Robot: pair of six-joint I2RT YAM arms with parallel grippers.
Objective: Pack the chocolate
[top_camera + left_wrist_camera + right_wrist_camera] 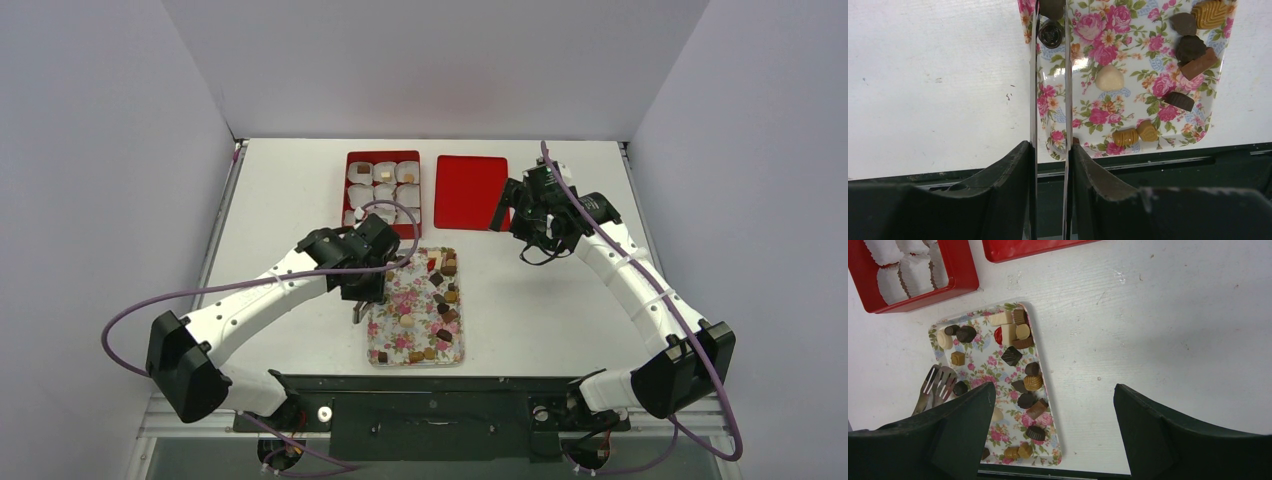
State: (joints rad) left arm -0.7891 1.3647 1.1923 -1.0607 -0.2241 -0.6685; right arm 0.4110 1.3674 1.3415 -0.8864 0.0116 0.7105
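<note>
Several chocolates (447, 295), dark, tan and cream, lie on a floral tray (385, 345), mostly along its right side. My left gripper (364, 288) is shut on metal tongs (1034, 90) over the tray's left edge. The tong blades run either side of a dark round chocolate (1051, 34); I cannot tell if they touch it. The right wrist view shows the slotted tong tips (939, 381) beside that dark piece (960, 388). My right gripper (535, 235) is open and empty, held above the table right of the tray (1054, 390).
A red box (346, 190) of white paper cups (360, 193) stands behind the tray, a few cups holding chocolates. A red lid (470, 190) lies to its right. The table's black front rail (1158, 165) runs just below the tray.
</note>
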